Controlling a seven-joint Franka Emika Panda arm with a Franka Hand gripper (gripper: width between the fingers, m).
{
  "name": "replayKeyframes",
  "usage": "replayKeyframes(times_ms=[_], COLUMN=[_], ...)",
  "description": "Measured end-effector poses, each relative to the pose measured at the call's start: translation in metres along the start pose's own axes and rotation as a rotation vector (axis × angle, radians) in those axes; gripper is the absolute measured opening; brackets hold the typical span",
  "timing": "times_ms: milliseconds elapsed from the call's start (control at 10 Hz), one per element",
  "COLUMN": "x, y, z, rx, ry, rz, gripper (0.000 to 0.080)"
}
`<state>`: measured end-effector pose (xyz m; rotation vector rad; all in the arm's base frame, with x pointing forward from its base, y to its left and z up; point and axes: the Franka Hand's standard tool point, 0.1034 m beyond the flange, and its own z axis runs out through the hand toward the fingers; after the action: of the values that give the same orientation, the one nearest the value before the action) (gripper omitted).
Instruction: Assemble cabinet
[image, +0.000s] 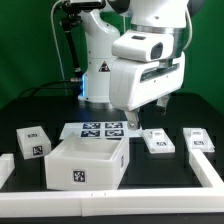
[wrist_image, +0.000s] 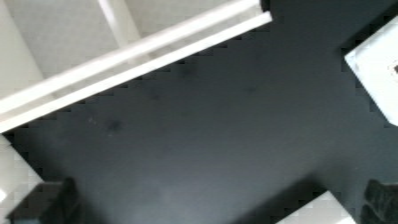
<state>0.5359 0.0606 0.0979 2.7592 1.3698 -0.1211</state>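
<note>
The cabinet (image: 88, 160) is sitting on the black counter (image: 40, 108) toward the exterior view's left, near the front. Its top is lying open and a square marker tag is facing forward on its front wall. The marker board (image: 100, 130) is lying flat just behind it. A small white tagged block (image: 35, 142) is resting beside the cabinet on the exterior view's left. Two flatter white tagged pieces (image: 155, 141) (image: 199, 140) are lying apart from each other on the exterior view's right. A white rail (image: 208, 172) is bordering the counter near the front right. The Panda arm (image: 150, 60) is hanging over the area behind and to the right of the marker board, apart from the cabinet. In the wrist view the two dark fingers (wrist_image: 45, 203) are standing wide apart over bare counter, with nothing between them. White bars (wrist_image: 151, 50) are crossing that view diagonally beyond the fingers, and a white piece (wrist_image: 377, 75) is showing at the frame's edge. I cannot tell which parts these are.
</note>
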Motion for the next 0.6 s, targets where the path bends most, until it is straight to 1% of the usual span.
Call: replayKeyframes(times_ms=[600], x=[-0.001], y=[0.0007], z=[0.0004], rx=[-0.001], ry=[0.003], rz=[-0.015], gripper=[0.0798])
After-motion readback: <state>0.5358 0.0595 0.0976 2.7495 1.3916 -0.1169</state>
